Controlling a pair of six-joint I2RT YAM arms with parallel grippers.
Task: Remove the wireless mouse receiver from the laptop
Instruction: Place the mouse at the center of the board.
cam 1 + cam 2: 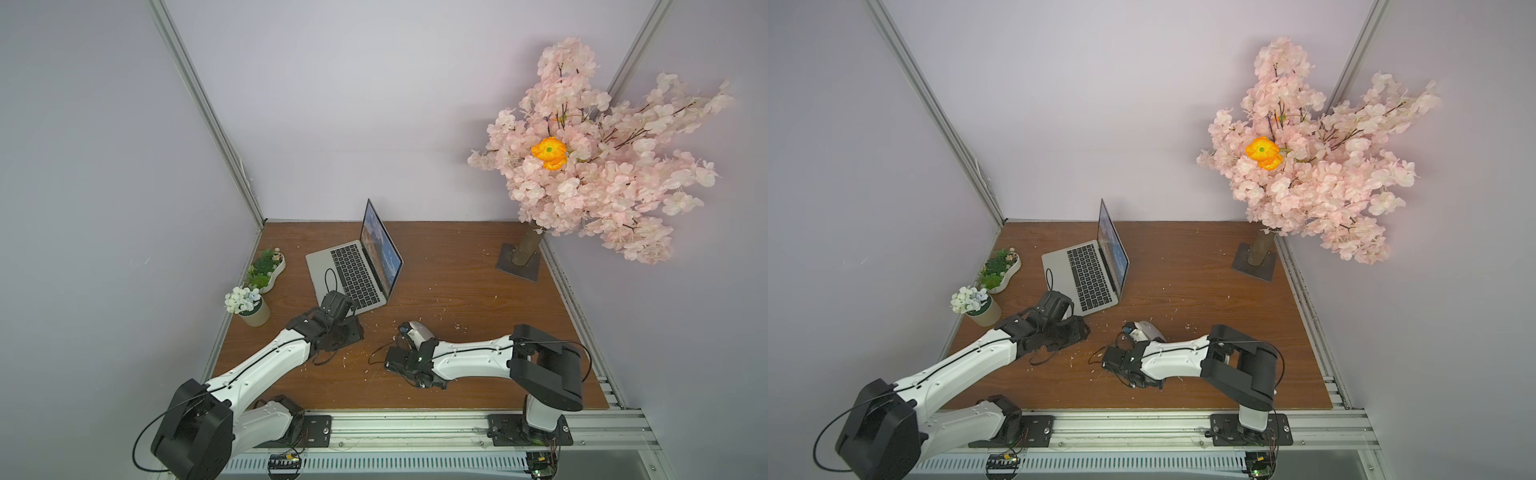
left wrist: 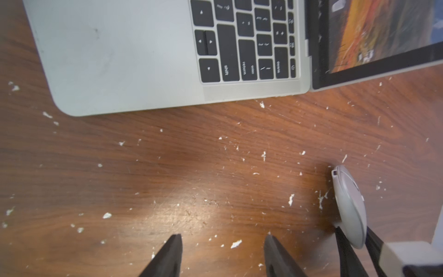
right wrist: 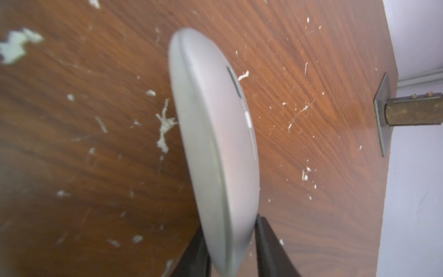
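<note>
One matte silver round-cornered laptop (image 2: 119, 48) lies on a flecked woodgrain table (image 2: 191, 167)

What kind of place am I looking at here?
Probably a robot test booth dressed up as a desk: plain walls on an aluminium frame, two robot arms bolted to a rail, and a wooden table holding a laptop and a fake blossom tree.

Both arms were extended low over the front half of the surface (image 1: 457, 291). The left gripper (image 2: 223, 236) held its fingers apart. The right gripper (image 3: 230, 223) had its jaws close on either side of the mouse (image 3: 215, 132); whether they clamped it could not be determined.
</note>
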